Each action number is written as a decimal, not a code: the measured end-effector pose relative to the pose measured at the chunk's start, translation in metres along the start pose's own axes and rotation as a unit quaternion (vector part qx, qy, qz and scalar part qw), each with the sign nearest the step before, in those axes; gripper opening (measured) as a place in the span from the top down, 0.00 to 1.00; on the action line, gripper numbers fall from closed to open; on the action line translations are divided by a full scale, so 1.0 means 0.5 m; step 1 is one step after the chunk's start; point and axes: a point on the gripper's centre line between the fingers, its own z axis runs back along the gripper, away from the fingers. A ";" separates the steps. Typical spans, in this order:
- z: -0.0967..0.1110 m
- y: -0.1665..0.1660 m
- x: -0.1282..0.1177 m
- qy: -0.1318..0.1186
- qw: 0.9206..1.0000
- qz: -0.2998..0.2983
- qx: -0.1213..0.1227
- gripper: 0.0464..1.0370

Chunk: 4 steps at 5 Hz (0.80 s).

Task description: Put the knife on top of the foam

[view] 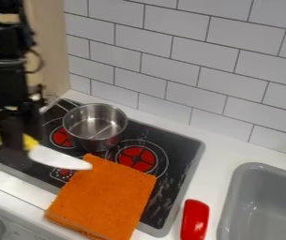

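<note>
Black two-finger gripper at the left of the frame, above the left part of the black stovetop. End effector state: clamped on the yellow handle of a toy knife with a white blade. Blade points toward the frame's centre, sloping slightly down to the right; its tip overlaps the upper corner of the orange rectangular foam slab in this view. Contact between tip and foam: cannot tell.

Foam lies at lower centre, partly over the stovetop's front edge. Shiny metal pot sits just behind it, on the stovetop. Smooth red elongated object on the counter, lower right, beside the grey sink.

Progress, as judged: grasp done, carry largely done. Outstanding: bring the handle end over the foam as well, lower, release, back off. Placement not complete; most of the knife lies left of the slab.
</note>
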 end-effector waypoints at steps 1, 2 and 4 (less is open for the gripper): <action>-0.012 -0.013 -0.043 -0.002 1.000 0.008 -0.007 0.68; -0.021 -0.018 -0.090 0.000 1.000 -0.023 -0.009 0.68; -0.061 -0.013 -0.115 -0.015 0.999 -0.028 -0.007 0.68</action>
